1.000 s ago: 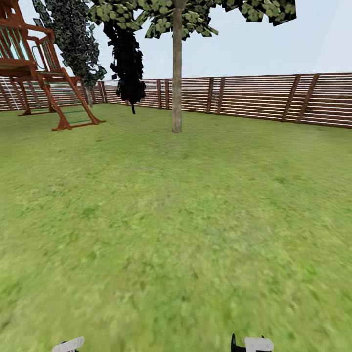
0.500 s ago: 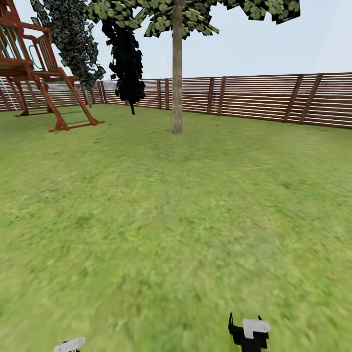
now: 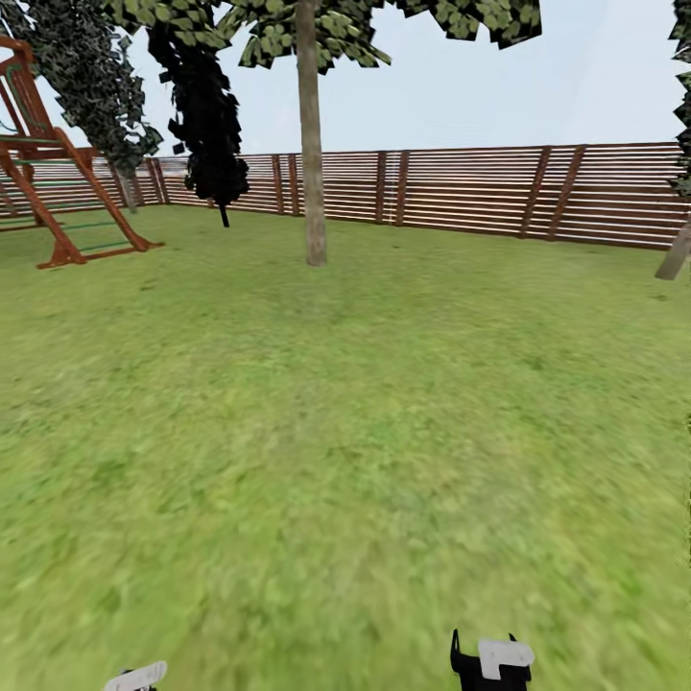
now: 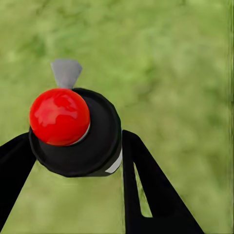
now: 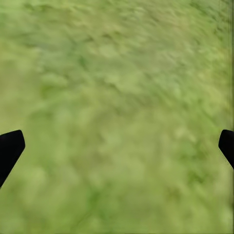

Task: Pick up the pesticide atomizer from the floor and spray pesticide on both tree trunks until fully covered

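You are gripping the atomizer in the left tool — right tool gaping empty — with the upright trunk standing at eleven o'clock, well off.

My left claw and right claw clipped by the head view's bottom edge, leaning trunk cut at the right edge, play frame cut at the left, sprayer body hidden beneath its cap, grass blurred

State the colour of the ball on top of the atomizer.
Red ball, on the black atomizer; clearest in the left wrist view.
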Available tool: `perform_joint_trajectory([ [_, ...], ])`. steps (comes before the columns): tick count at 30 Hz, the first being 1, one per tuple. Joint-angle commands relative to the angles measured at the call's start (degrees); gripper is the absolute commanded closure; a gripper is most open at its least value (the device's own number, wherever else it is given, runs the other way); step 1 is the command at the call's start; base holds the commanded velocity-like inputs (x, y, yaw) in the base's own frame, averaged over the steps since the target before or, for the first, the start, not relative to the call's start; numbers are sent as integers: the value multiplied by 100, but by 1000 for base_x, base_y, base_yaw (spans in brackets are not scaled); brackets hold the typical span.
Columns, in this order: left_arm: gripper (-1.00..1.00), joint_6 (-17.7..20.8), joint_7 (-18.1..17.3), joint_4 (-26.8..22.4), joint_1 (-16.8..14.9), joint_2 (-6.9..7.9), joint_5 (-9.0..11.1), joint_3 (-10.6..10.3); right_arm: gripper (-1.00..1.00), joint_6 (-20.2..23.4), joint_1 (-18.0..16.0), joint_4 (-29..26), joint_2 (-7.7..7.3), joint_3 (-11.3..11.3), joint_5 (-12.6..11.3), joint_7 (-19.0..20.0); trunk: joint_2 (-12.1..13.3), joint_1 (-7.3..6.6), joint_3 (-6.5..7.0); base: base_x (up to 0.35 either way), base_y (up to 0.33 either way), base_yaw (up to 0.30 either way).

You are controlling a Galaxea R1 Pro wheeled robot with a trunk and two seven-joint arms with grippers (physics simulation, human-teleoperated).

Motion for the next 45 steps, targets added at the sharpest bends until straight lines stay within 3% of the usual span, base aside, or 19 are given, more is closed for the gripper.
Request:
perform_joint_trajectory([
  [1,100,-21,-2,4,-5,-2,-31,23,-100,7,-5,7,3,26,38,-60,-2,2,-6,339,0,-104],
  [45,100,-21,-4,7,-3,0,-31,21,-100,8,-5,16,7,29,47,-60,-2,2,-24,339,0,28],
])
